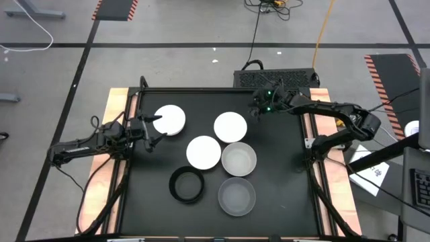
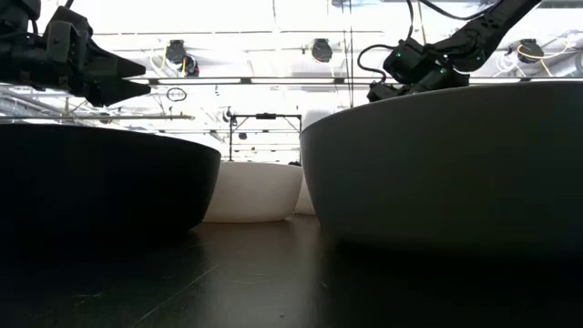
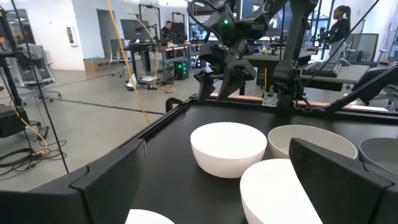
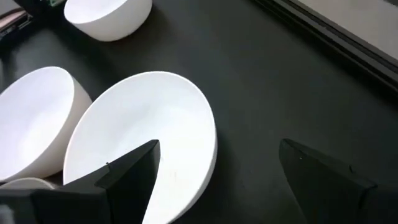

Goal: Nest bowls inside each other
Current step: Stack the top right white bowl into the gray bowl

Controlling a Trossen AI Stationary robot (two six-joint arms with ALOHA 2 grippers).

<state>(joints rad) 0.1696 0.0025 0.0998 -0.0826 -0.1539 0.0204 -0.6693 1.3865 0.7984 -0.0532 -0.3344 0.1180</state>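
The black-surfaced counter (image 1: 282, 168), framed by a dark rail on a wooden base, carries six small round plastic bowls, all standing separately, so no nesting is judged done. They are found grouped near the centre, which is judged to keep them within reach of both arms. The dark left arm (image 1: 87, 142) is extended from the left edge, its left gripper (image 1: 153, 131) held just beside the white plastic bowl at far left (image 1: 170, 120); its jaws are seen wide open and empty, apparently readied for that bowl's rim. The dark right arm (image 1: 336, 117) is reached in from the right rear, its right gripper (image 1: 256, 107) hung just beside the white bowl at rear centre (image 1: 230, 127), jaws likewise open with nothing held. A third white bowl (image 1: 203, 152) sits in the middle, touching or nearly touching its neighbours. Two translucent grey bowls (image 1: 238, 159) (image 1: 236, 195) stand to its right, and the black ring-rimmed bowl (image 1: 186, 185) at the front.
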